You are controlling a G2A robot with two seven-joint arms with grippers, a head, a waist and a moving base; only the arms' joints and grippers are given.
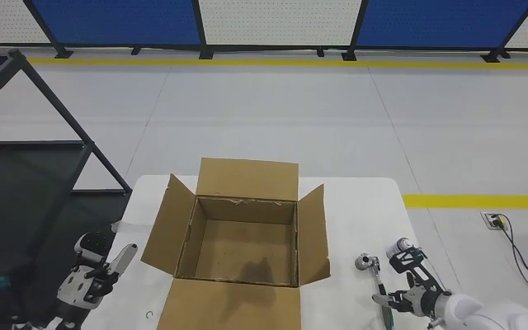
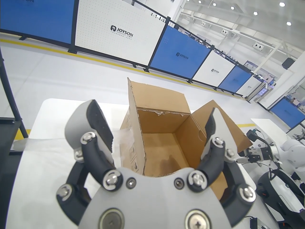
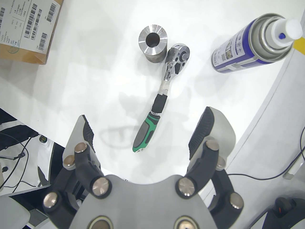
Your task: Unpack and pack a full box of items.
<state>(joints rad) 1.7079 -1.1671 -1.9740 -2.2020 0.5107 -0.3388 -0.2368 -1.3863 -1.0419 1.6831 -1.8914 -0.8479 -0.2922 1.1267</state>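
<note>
Two colours of partition panel (image 1: 115,21) (blue and white) fence the room behind a white tabletop (image 1: 363,206). At its middle stands the cardboard box (image 1: 247,209), flaps folded out, brown bottom showing. The left gripper (image 2: 153,109) hovers wide open at the box's left. The right gripper (image 3: 146,113), equally spread and unladen, hangs above a spray can (image 3: 247,48), green-handled ratchet (image 3: 162,89) and steel cylinder (image 3: 153,42) right of the box.

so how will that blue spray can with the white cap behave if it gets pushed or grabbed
The blue spray can with the white cap stands upright and looks tall for its base, so a push near the top would probably tip it. Its round, smooth wall suggests it could roll once down, and may slip in a loose grip.
</note>
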